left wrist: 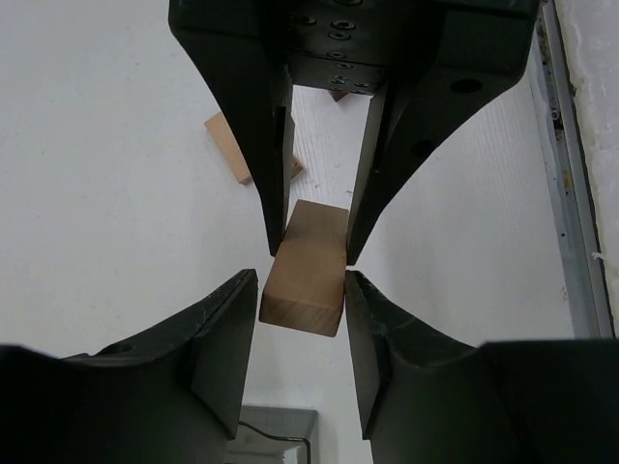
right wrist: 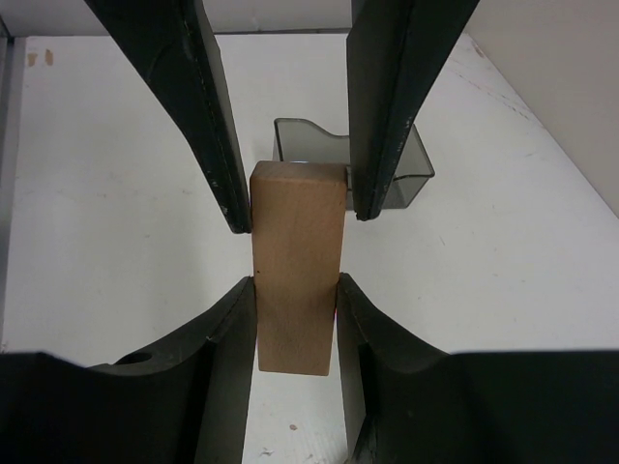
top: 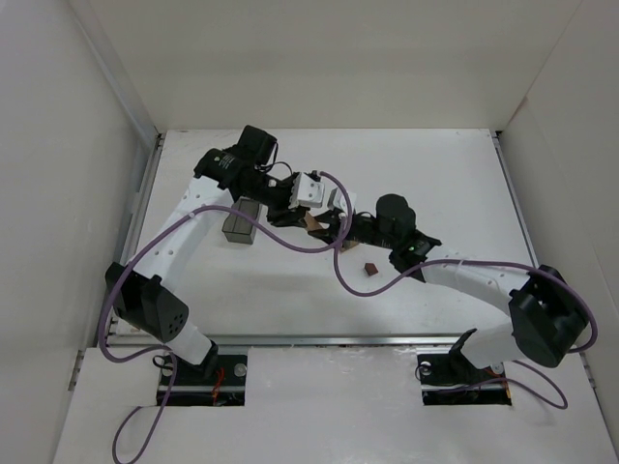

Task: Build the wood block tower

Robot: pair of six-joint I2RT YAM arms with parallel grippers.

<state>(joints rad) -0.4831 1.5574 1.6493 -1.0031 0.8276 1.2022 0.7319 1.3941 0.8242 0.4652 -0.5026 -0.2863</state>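
So both arms were at the same tan block [right wrist: 293, 242], right in the middle of the top view and, as far as I could tell, lifted off the table [top: 435, 193]. The left gripper [left wrist: 302, 288] had its jaws around one end, not yet closed on it. The right gripper [right wrist: 295, 290] was closed on the other end, so the two sets of fingers nearly met nose to nose. It looked like a hand-over to me. The small reddish-brown block [top: 369, 268] sat by itself just below and right of centre. A second tan piece [left wrist: 232, 145] lay flat in the upper left of the left wrist view, and the grey box [right wrist: 387, 164] sat behind the held block in the right wrist view. No tower was standing anywhere, so I'd say the job was barely started. On handling, my guess was that the wood's light, stiff and not fragile, but smooth-faced and tiny next to the fingers. It could twist or pop out if pinched near a corner, so I'd squeeze the two long flat faces near the middle and leave the bottom end free for setting it down.
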